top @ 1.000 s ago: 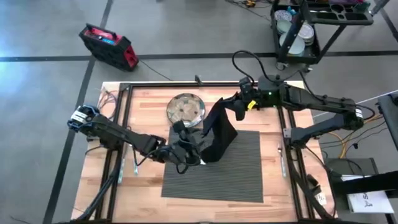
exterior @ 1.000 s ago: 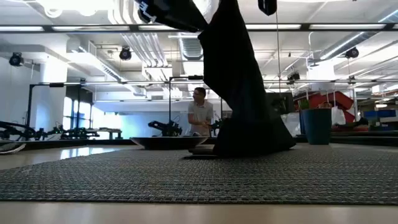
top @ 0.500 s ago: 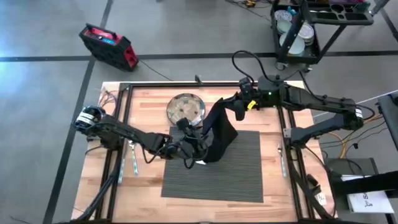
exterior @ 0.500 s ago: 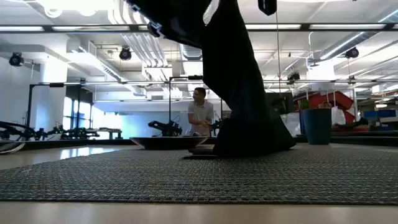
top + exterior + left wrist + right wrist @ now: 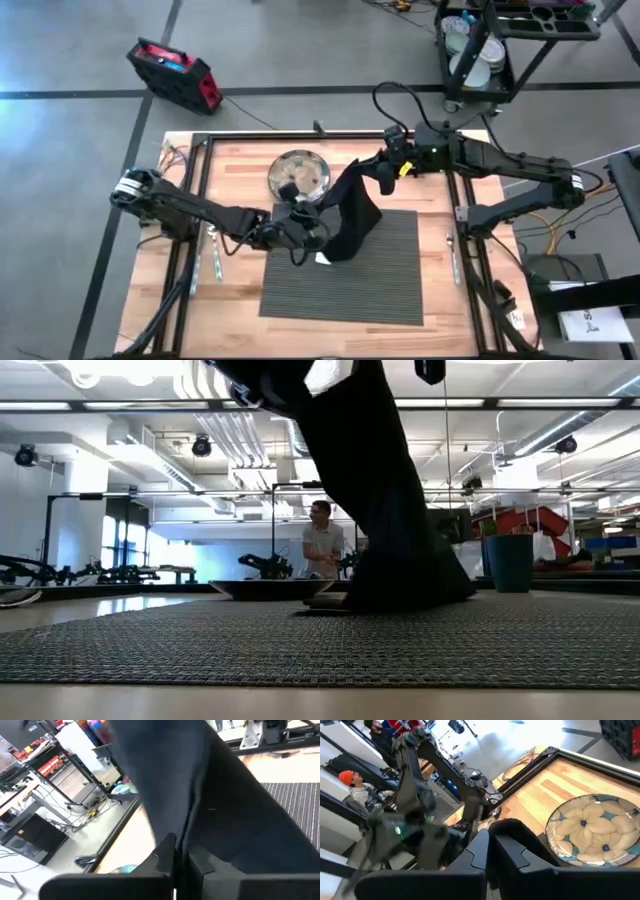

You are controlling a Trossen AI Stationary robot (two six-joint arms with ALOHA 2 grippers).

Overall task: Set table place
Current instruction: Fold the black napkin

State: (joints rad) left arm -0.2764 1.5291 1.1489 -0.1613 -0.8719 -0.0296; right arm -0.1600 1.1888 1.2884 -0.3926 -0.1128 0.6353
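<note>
On the one placemat [image 5: 370, 270], one napkin [image 5: 352, 220], two grippers [image 5: 384, 172].

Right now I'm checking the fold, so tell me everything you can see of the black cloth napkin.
The plain black cloth napkin is soft, matte fabric, stretched up off the ribbed dark grey placemat between both arms. The right gripper pinches its upper end near the floral plate; the left gripper clamps its left edge. Its lower end bunches on the placemat.

Black napkin [image 5: 350, 215], grey ribbed placemat [image 5: 385, 270], floral plate [image 5: 298, 173], light wooden table [image 5: 240, 170].
</note>
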